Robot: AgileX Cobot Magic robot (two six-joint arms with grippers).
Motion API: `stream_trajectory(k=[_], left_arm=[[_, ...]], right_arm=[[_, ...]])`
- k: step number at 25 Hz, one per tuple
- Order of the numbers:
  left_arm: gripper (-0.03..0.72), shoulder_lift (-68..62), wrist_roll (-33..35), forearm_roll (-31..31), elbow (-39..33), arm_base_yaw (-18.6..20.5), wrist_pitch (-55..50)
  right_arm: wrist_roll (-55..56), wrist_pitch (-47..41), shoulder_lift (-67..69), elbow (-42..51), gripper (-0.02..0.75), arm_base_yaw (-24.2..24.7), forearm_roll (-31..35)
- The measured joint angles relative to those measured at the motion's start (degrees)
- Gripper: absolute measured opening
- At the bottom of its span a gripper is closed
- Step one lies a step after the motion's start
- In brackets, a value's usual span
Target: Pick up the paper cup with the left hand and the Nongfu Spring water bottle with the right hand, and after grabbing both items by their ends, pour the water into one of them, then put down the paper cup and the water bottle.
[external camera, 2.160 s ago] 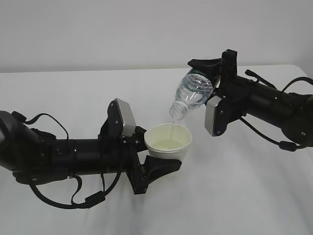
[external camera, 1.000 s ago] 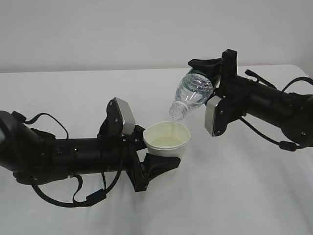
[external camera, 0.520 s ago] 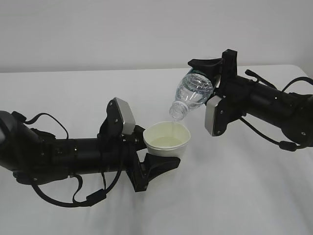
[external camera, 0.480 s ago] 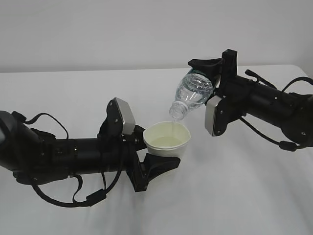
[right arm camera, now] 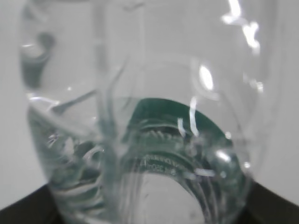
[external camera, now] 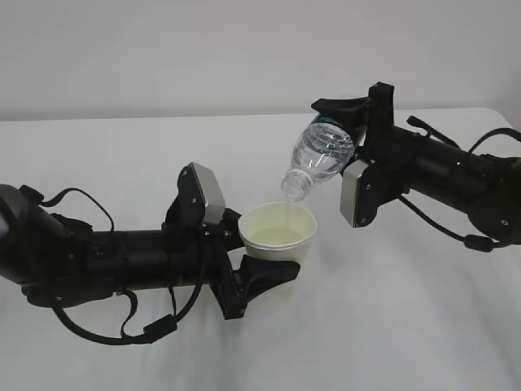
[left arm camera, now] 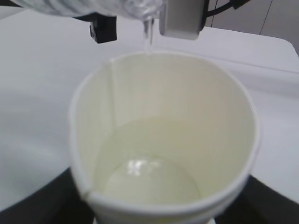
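The paper cup (external camera: 278, 236) sits upright in the left hand (external camera: 244, 273), whose fingers stand partly apart and clasp its lower body just in front of the wrist. Water (left arm camera: 149, 179) pools in its bottom. A thin stream (left arm camera: 147, 37) falls from the mouth of the water bottle (external camera: 319, 157), tilted neck-down just above the cup's far rim. The right hand (external camera: 352, 122) grips the bottle's base end, fingers spread around it. Both hang above the white table (external camera: 407, 326).
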State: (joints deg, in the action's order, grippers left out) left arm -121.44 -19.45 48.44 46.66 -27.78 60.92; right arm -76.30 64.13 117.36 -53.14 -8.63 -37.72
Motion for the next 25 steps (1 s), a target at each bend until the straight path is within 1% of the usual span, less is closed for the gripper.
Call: stream_trajectory(k=[8, 15, 25], left_arm=[[0.484, 0.0, 0.0, 0.0, 0.0, 0.0, 0.0], [0.484, 0.0, 0.0, 0.0, 0.0, -1.3, 0.0], [0.484, 0.0, 0.0, -0.2, 0.0, -1.3, 0.0]], right_arm=[[0.0, 0.0, 0.0, 0.0, 0.466, 0.0, -1.2], [0.0, 0.0, 0.0, 0.0, 0.466, 0.0, -1.3], [0.0, 0.0, 0.0, 0.0, 0.466, 0.0, -1.4]])
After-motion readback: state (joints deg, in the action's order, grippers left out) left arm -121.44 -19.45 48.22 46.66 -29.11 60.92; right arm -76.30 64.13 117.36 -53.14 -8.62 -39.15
